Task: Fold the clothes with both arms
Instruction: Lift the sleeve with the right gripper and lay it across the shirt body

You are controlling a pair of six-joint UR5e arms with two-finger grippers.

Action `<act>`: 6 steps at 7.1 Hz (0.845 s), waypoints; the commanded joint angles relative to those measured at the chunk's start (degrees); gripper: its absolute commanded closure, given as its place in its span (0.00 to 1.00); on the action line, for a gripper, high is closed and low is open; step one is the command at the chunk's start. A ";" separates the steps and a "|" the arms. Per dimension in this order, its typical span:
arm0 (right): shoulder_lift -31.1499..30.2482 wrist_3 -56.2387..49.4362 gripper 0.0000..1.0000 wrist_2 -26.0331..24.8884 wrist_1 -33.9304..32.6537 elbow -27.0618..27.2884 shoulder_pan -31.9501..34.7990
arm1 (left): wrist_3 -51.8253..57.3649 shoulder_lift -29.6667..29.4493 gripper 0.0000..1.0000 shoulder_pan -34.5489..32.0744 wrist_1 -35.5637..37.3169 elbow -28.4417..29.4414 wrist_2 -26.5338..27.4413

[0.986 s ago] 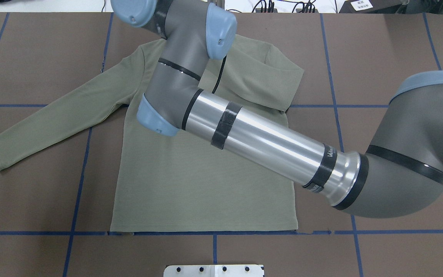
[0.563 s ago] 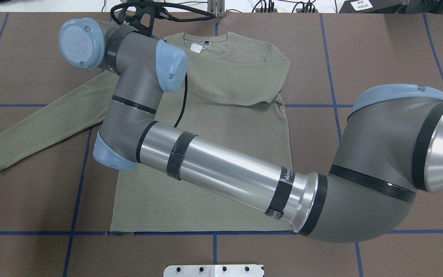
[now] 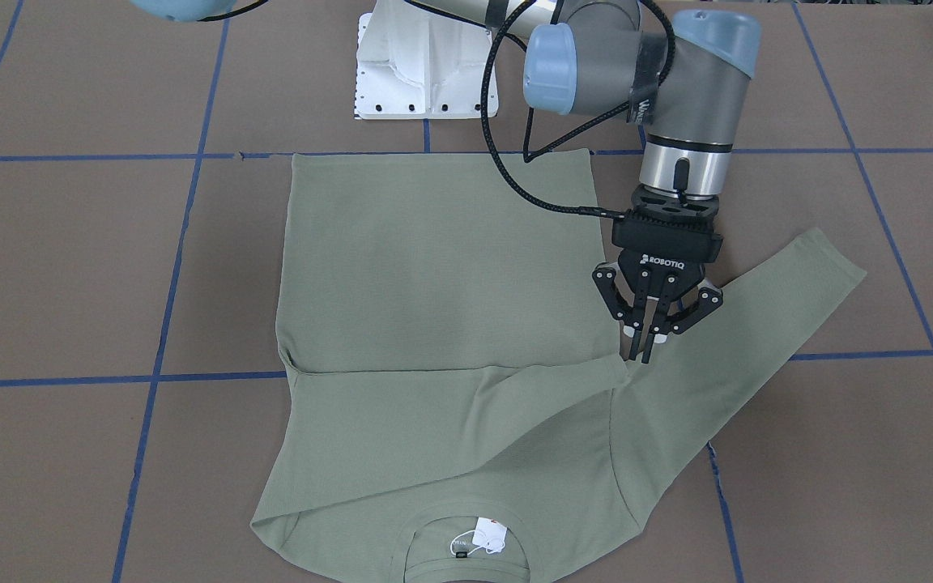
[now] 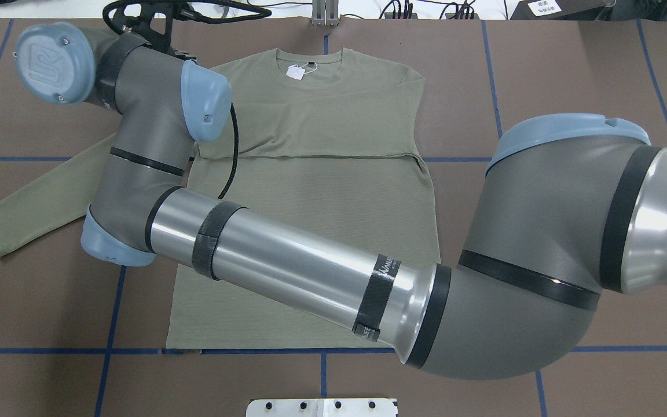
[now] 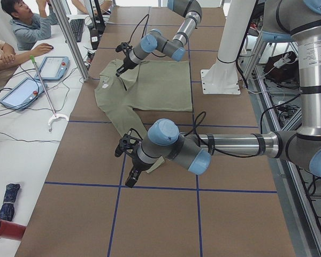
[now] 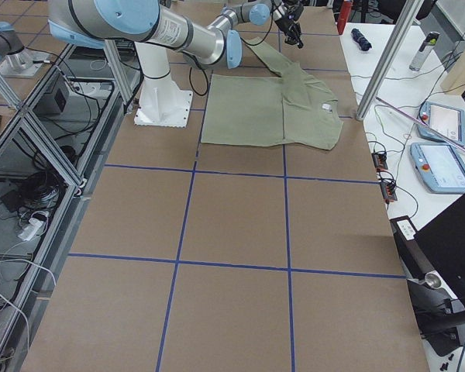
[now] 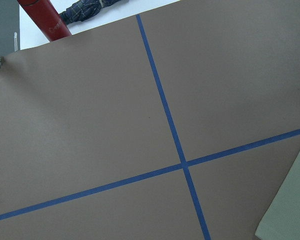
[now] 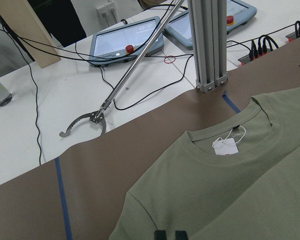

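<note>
The sage-green shirt [image 4: 322, 191] lies flat with its neck and white tag [image 4: 294, 72] at the far edge. Its right sleeve [image 3: 450, 421] is folded across the chest. The left sleeve [image 3: 758, 324] stretches out over the table. My right arm [image 4: 287, 272] reaches across the shirt. The right gripper [image 3: 643, 348] hangs shut above the left armpit, with the folded sleeve's cuff pinched at its fingertips. My left gripper [image 5: 130, 181] shows only in the exterior left view, beside the outstretched cuff, and I cannot tell its state.
The white pedestal [image 3: 426, 73] stands at the table's near edge. Beyond the far edge are an aluminium post [image 8: 207, 45], tablets [image 8: 125, 42] and a grabber tool [image 8: 85, 125]. People [image 5: 27, 27] sit there. A red cylinder [image 7: 42, 20] lies off the left end.
The right arm has swung left across the shirt, uncovering the neck and tag. The right sleeve, raised before, is now drawn across the chest, its cuff still held up.
</note>
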 commanded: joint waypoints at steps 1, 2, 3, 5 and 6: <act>1.39 -3.73 0.56 1.89 1.25 -0.10 0.10 | 0.00 -0.02 0.00 0.00 -0.05 0.03 0.00; 1.39 -6.53 0.29 4.94 1.25 0.51 1.40 | -0.44 -0.46 0.00 0.09 -0.14 -0.41 0.00; 0.69 -9.43 0.00 11.93 0.99 1.38 4.98 | -0.70 -4.03 0.00 0.18 -0.57 -1.89 0.26; -9.80 -17.14 0.00 26.68 -7.72 18.41 12.54 | -3.77 -10.30 0.00 0.44 -2.75 -0.59 0.09; -14.64 -26.68 0.00 35.03 -16.68 28.19 17.36 | -3.95 -9.87 0.00 0.44 -8.43 0.20 0.00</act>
